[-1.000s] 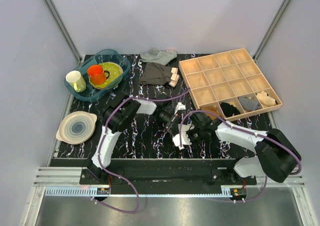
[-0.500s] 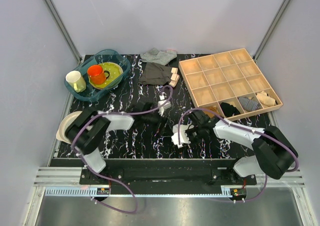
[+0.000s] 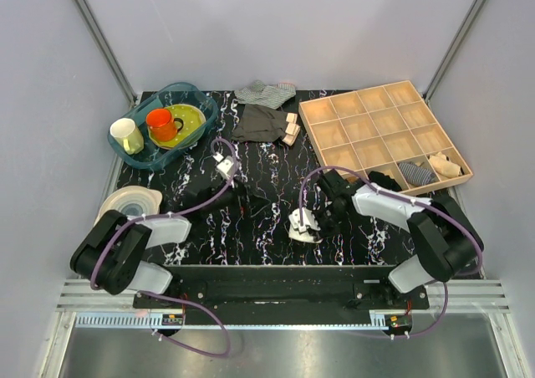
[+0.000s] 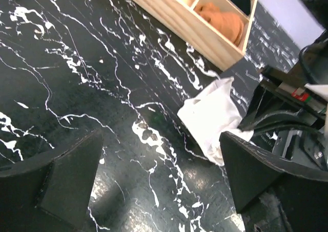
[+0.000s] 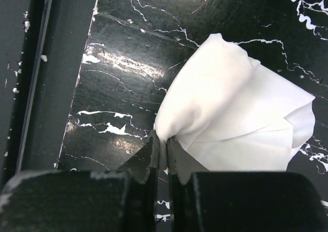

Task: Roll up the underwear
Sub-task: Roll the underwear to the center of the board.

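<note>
1. The underwear [image 3: 303,224] [image 4: 210,116] [image 5: 230,109]: a small white cloth, bunched and creased. We find it on the table [image 3: 276,186], in the lower middle of the overhead view, just right of centre and near the front edge.
2. The right gripper [image 3: 314,219] [image 5: 162,139]: fingers pressed together on a fold at the left edge of the underwear, as its own wrist view shows.
3. The left gripper [image 3: 238,199] [image 4: 160,139]: fingers spread wide with only bare table between them. It sits left of the underwear and apart from it.
4. The wooden tray [image 3: 359,127] [image 4: 174,14]: upper right of the overhead view, divided into many compartments. We note an orange cloth [image 4: 223,21] in a near compartment, then a dark cloth [image 3: 384,180], a striped cloth [image 3: 415,173] and a beige item [image 3: 443,165] along the same row.
5. The dark grey garment [image 3: 261,123]: upper centre, with a grey-and-white striped cloth [image 3: 265,91] just behind it and small wooden blocks [image 3: 291,130] beside it.
6. The blue basin [image 3: 201,102]: upper left, holding a white mug [image 3: 125,135], an orange mug [image 3: 161,125] and a yellow-green plate [image 3: 191,120].
7. The pale plate [image 3: 129,206]: left edge, partly behind the left arm.
</note>
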`<state>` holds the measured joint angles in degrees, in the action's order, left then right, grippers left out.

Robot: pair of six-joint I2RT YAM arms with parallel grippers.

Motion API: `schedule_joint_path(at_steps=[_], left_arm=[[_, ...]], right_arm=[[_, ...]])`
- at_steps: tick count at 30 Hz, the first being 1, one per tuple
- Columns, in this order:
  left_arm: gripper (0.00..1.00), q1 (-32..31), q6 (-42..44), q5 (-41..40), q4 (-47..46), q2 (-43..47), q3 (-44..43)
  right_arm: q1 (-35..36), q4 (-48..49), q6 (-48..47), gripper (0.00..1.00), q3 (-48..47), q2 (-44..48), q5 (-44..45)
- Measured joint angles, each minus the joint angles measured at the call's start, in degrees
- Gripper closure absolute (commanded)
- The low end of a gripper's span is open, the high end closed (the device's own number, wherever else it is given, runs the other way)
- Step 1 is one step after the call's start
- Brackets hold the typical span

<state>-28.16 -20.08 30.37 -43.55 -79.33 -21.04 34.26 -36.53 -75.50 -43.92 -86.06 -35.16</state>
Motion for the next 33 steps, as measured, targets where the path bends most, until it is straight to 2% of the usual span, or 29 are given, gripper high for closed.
schedule_joint_path(at_steps=[2,5,8,10,14,21,28,33], left_arm=[[0.01,1.22,-1.97,0.92,-3.32,-1.20,0.52],[0.01,1.05,-2.58,3.87,-14.43,-2.97,4.42],[0.02,-3.23,2.64,6.14,-19.82,-2.27,9.88],[0.02,-8.35,9.46,5.84,-15.28,-0.63,9.42],[0.03,-22.80,27.52,-0.07,0.98,0.31,0.04],[0.03,-32.17,45.81,-12.11,9.94,-6.73,-4.96],[0.07,-35.63,52.02,-20.68,8.20,-13.00,-7.69],[0.18,-36.04,53.16,-23.78,5.90,-14.69,-8.22]], right_arm=[[-0.46,-1.55,-0.11,0.89,-1.18,-1.27,-0.63],[-1.38,-4.50,-0.52,0.88,-3.43,-3.69,-1.97],[-2.34,-7.10,-1.05,0.88,-5.44,-5.92,-2.80],[-2.97,-8.98,-1.51,0.88,-6.73,-7.41,-3.52],[-4.00,-10.71,-2.12,0.88,-7.87,-8.96,-4.42],[-4.72,-11.76,-2.69,0.87,-8.26,-9.70,-5.31],[-6.86,-13.33,-3.76,0.87,-8.41,-10.14,-7.30],[-7.48,-13.94,-4.02,0.87,-8.57,-10.34,-7.87]])
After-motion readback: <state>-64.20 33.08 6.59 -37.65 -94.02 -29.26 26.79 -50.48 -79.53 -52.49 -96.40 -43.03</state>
